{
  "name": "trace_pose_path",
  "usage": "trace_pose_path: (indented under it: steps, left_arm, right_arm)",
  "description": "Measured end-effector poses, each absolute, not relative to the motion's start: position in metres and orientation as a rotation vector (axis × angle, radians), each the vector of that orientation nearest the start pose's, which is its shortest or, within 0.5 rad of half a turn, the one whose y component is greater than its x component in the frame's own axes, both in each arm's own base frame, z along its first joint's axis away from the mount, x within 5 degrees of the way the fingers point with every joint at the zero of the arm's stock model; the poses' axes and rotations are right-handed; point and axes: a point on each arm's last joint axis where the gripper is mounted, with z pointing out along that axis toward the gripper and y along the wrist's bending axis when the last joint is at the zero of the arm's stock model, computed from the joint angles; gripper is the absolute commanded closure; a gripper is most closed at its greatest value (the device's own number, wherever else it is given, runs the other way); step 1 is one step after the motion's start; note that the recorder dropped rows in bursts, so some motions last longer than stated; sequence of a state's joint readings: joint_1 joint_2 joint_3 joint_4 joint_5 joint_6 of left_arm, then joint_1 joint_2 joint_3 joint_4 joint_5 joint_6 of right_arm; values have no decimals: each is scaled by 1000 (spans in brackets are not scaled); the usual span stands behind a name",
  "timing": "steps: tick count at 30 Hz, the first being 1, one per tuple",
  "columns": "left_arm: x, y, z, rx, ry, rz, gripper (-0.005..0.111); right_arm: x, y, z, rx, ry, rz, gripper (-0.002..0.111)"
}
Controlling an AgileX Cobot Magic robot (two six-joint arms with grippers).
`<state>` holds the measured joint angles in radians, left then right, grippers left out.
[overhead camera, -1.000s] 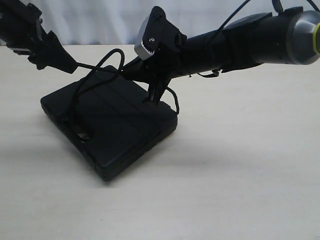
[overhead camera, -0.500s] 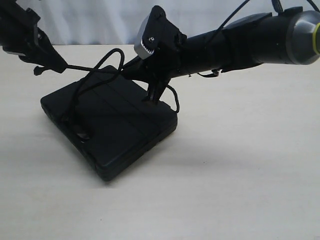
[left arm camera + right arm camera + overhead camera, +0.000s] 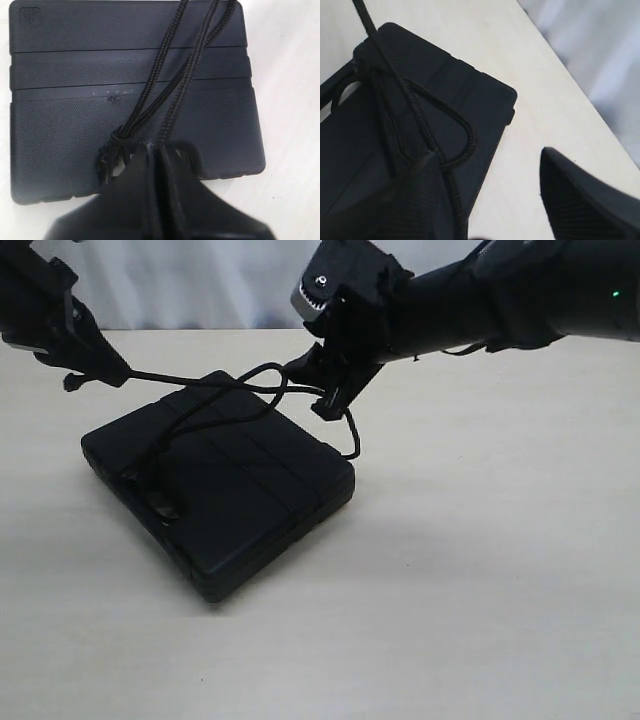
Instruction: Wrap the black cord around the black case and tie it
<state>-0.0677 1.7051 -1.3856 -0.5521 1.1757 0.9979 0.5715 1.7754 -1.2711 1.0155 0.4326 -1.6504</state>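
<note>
On the counter [image 3: 480,570] lies the black case [image 3: 235,505], the black cord [image 3: 200,380] crossing its lid to a knot at the handle slot [image 3: 342,100]. Left claw [image 3: 112,370] pinches the cord taut; right claw [image 3: 328,390] gapes wide above, cord touching one finger.

The black case [image 3: 230,490] lies flat on the counter [image 3: 480,570], left of centre. The black cord [image 3: 190,380] crosses its lid, leading up to the left claw [image 3: 112,373] at far left and looping beside the right claw [image 3: 332,400] above the case's far corner.
</note>
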Motion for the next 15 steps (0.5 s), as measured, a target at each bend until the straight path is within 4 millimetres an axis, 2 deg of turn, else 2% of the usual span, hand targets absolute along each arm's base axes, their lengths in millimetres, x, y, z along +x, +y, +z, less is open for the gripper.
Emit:
trace_pose_path:
  steps: [3, 7, 11, 15]
  left_arm:
    - [339, -67, 284, 1168, 2447, -554, 107]
    - [339, -69, 285, 1153, 2434, -580, 107]
    - [334, -73, 297, 1157, 2370, -622, 107]
    - [327, -74, 310, 1164, 2322, -626, 107]
  right_arm:
    - [307, 242, 272, -1515, 1613, 373, 51]
    - [285, 258, 281, -1646, 1491, 399, 51]
    - [266, 286, 277, -1717, 1376, 352, 53]
    - [264, 307, 266, -1710, 1315, 227, 58]
